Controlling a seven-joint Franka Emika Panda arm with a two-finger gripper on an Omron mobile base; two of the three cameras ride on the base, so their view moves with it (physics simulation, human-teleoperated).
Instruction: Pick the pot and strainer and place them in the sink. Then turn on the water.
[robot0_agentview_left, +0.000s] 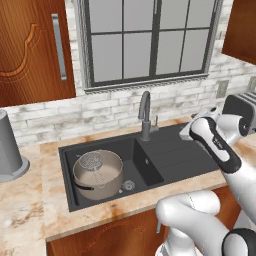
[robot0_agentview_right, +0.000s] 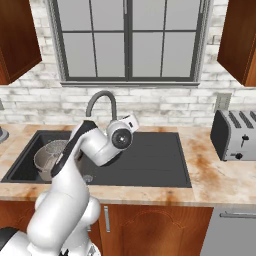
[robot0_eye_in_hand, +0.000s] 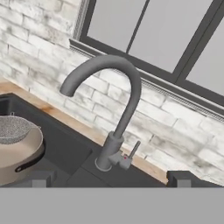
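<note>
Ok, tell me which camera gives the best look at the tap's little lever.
The hand view: the tap stands close and whole, its small lever sticking out beside the base. The left base view shows the lever tiny, right of the tap's stem. In the right base view the arm hides the tap's base, so no lever there.

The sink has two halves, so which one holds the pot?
The deeper basin, on the left as seen from the front, holds the pot, with the strainer resting in it. The other half is shallower.

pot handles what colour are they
Black, on the grey-taupe pot in the sink; the left base view shows it best.
</note>
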